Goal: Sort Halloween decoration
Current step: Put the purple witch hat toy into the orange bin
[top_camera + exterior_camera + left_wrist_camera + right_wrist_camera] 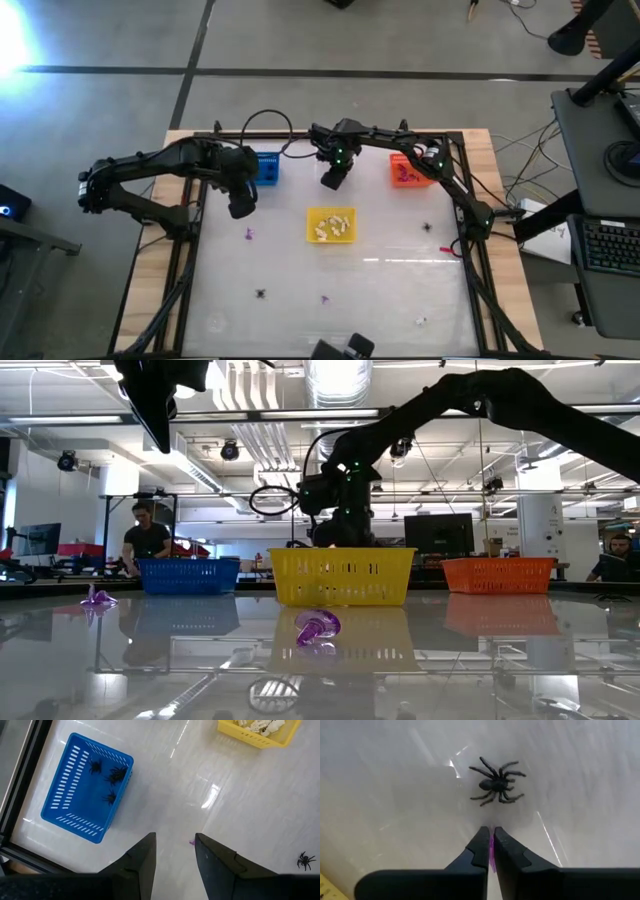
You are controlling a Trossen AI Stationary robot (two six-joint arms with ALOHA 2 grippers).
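Observation:
My right gripper (333,180) hangs over the table's far middle, between the blue basket (267,167) and the orange basket (408,170), shut on a purple trinket (492,856). Just beyond its tips a black spider (496,782) lies on the table. My left gripper (242,207) is open (175,837) above the table, beside the blue basket (85,795), which holds black spiders. The yellow basket (331,225) holds white trinkets. Loose on the table are purple trinkets (248,234) (325,298) and black spiders (261,294) (427,227). My right gripper pinches a thin purple trinket, of which only a sliver (492,856) shows between its two shut fingers. The fingers come from above and point down. Which part of the trinket they have, and whether it still rests on the table, I cannot tell.
The three baskets stand in the table's far half, the yellow one in the middle. A white trinket (421,321) lies near the front right corner. A dark frame rail (190,250) runs along each side of the table. People (147,540) are in the room beyond.

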